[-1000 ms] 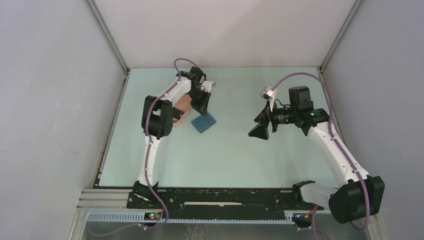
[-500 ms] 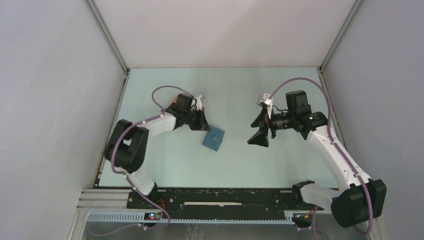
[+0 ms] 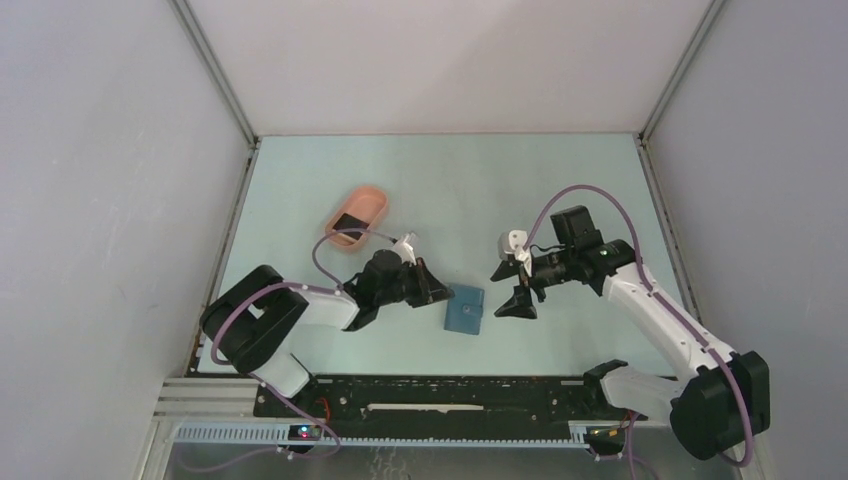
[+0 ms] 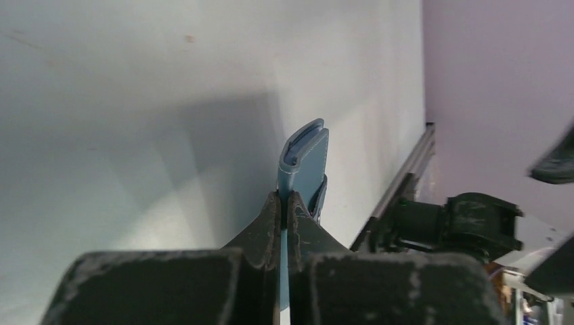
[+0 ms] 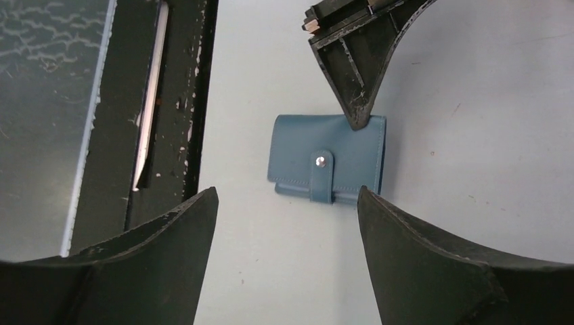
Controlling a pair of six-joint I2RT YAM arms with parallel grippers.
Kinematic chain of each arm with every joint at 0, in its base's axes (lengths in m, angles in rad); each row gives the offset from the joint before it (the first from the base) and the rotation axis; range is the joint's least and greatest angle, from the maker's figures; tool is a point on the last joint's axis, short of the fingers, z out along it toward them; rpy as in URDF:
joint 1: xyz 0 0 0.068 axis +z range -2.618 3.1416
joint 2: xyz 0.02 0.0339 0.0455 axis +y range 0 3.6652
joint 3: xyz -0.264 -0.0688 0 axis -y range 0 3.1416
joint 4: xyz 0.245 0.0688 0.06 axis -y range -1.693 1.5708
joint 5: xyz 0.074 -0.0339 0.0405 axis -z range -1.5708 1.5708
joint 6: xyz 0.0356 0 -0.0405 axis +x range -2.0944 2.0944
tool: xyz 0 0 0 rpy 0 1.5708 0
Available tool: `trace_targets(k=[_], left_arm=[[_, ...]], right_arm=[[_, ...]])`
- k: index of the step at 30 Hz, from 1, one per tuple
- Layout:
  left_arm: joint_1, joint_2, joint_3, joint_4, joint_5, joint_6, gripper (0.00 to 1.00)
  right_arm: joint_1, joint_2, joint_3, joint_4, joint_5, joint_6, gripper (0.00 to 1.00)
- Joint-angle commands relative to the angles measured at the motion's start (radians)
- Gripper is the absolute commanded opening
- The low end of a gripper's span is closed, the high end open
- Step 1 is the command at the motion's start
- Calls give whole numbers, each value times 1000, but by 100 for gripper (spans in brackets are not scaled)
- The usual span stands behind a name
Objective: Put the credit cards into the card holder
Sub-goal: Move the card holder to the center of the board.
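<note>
The wallet [image 5: 328,166] looks like smooth, matt blue leather or imitation leather, with stitched seams and a small shiny metal snap [image 5: 320,161] on its strap. Gripping its edge, the fingers [image 4: 267,227] of the left gripper [image 4: 285,203] are matt black, scuffed and rough-grained. Under the wallet, the table [image 3: 450,180] is smooth and matt. Beside the wallet, the black rail [image 5: 176,81] has chipped paint.

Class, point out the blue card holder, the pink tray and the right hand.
card holder [image 5: 296,153]: right wrist view, front flap.
pink tray [image 3: 375,204]: top view, bare inner end.
right hand [image 3: 508,288]: top view, between fingertips.
</note>
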Motion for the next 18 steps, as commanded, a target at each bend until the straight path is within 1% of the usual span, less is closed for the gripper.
trace_targets(k=[1, 7, 11, 15, 18], left_arm=[[-62, 3, -49, 329, -94, -163, 0], [-100, 78, -96, 510, -128, -232, 0], [-114, 118, -131, 600, -170, -269, 0], [-122, 116, -136, 607, -190, -277, 0], [-125, 105, -129, 577, -192, -268, 0]], right_arm=[[44, 38, -5, 1, 43, -146, 82], [118, 98, -5, 14, 132, -154, 73], [163, 127, -5, 38, 184, -117, 68], [214, 164, -5, 88, 261, -55, 64], [257, 197, -5, 146, 380, 0, 62]])
